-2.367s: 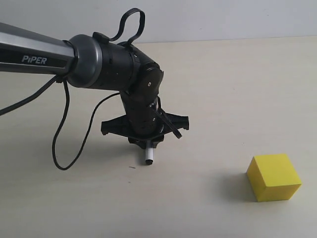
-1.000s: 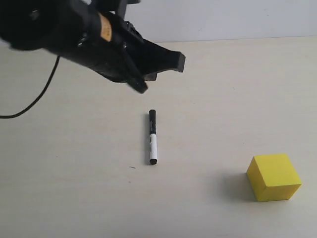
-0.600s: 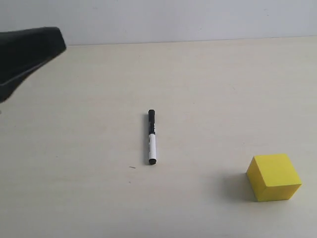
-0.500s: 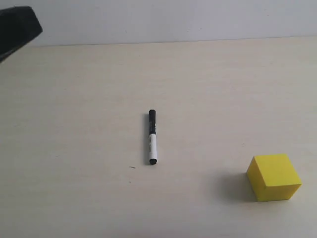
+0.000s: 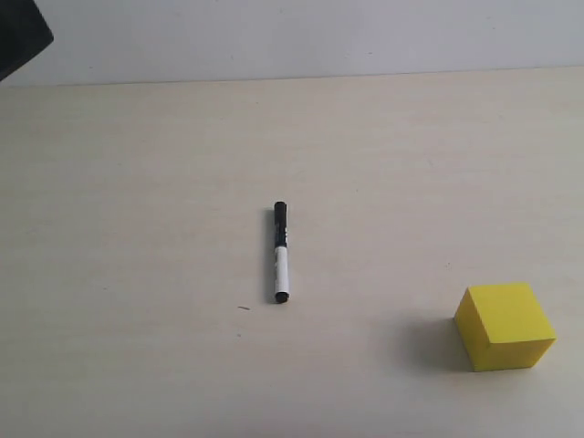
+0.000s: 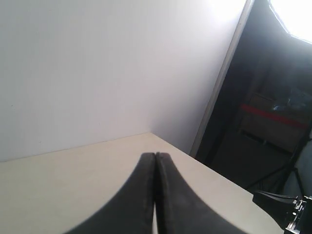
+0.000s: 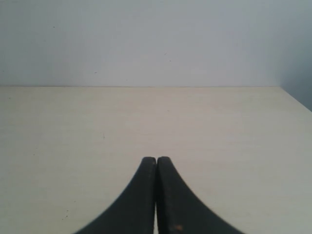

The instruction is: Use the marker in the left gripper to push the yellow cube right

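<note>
One marker (image 5: 280, 253), far from jaws (closed)

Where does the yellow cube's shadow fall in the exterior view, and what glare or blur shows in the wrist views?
Exterior view: the yellow cube casts a soft shadow to its left in the picture. Left wrist view: one corner is blown out white; the left gripper is blurred. Right wrist view: even light, right gripper blurred.
</note>
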Controlling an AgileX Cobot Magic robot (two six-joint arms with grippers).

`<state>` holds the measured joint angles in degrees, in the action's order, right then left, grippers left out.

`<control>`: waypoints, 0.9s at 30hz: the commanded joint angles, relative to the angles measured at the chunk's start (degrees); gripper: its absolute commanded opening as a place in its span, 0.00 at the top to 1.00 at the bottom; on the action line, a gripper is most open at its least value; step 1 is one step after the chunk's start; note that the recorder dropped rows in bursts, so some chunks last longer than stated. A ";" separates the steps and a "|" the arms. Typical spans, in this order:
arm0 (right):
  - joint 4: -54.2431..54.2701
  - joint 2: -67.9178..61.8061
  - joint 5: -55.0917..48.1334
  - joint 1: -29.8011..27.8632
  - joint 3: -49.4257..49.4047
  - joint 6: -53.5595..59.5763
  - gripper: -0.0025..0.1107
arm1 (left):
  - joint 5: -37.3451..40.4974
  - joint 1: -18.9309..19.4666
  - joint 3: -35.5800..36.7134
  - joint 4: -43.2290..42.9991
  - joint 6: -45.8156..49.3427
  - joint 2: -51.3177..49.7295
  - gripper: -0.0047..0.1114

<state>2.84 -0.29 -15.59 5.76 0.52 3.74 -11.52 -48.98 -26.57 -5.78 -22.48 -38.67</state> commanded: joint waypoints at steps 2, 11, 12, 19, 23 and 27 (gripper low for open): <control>0.14 0.29 0.26 -0.38 -0.24 0.51 0.98 | -0.35 1.34 0.32 -0.04 1.34 0.16 0.96; -0.15 0.29 0.26 -0.38 -0.24 0.51 0.98 | 6.64 35.28 0.32 -0.15 0.82 5.38 0.96; -0.15 0.29 0.26 -0.38 -0.24 0.51 0.98 | 7.57 38.15 0.32 -0.15 0.87 6.52 0.96; -0.15 0.29 0.26 -0.38 -0.24 0.51 0.98 | 13.08 54.81 0.32 -0.15 10.69 16.23 0.96; -0.15 0.29 0.26 -0.38 -0.24 0.51 0.98 | 13.08 55.69 0.32 -0.15 10.69 18.72 0.96; -0.15 0.29 0.26 -0.38 -0.24 0.51 0.98 | 13.08 55.69 0.32 -0.15 10.69 20.13 0.96</control>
<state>2.84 -0.29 -15.59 5.76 0.52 3.74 1.40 6.59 -26.45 -6.00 -12.17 -19.57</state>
